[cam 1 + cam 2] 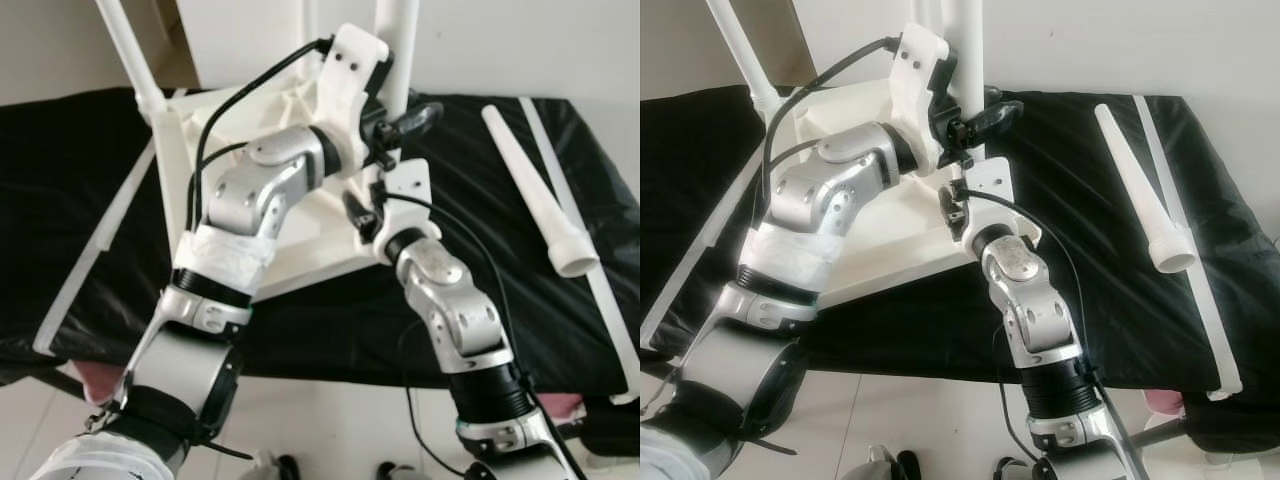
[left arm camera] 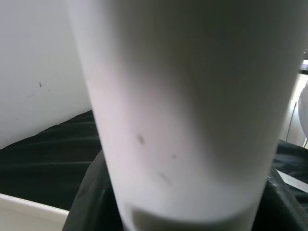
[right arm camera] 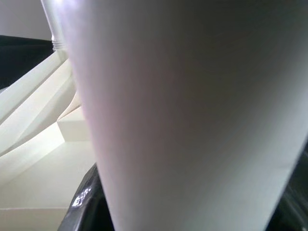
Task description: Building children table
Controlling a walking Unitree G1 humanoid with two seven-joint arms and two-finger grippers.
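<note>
Table leg point(image 1: 968, 60) stands upright, both pincers, left point(image 1: 975, 122) and right point(image 1: 958, 195), squeezing it; next, twist it tight.

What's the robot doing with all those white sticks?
It is building a little table. The white tabletop lies upside down on a black cloth. Both the left gripper and the right gripper are closed around one upright white leg at a corner of the tabletop. Another leg already stands at the far left corner, and a loose leg lies on the cloth to the right, waiting.
</note>
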